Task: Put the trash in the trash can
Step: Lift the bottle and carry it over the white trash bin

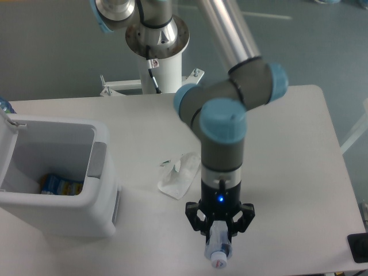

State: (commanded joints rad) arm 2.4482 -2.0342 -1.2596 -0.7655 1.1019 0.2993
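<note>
Camera view from above and in front: at the far left the trash can is sitting on the table with its hinged lid standing open, so the inside is showing. A grey panel is facing right on its side wall, and a blue and yellow packet is lying at the bottom of the bin.

Moving right, the white wrapper is lying crumpled and flat on the tabletop, near the bin's right side but apart from it, and just left of the arm's wrist.

Further right, the arm is reaching down from the upper part of the picture, its blue-capped joints bending over the middle of the table, with a small blue light glowing on the wrist. The gripper is pointing toward the front edge, and its dark fingers are closing around the crushed clear bottle. The bottle is hanging nearly upright in that grasp, its cap end lowest and facing the camera, close to the front of the table and well apart from the bin. The bottle is lifted clear of the tabletop.
</note>
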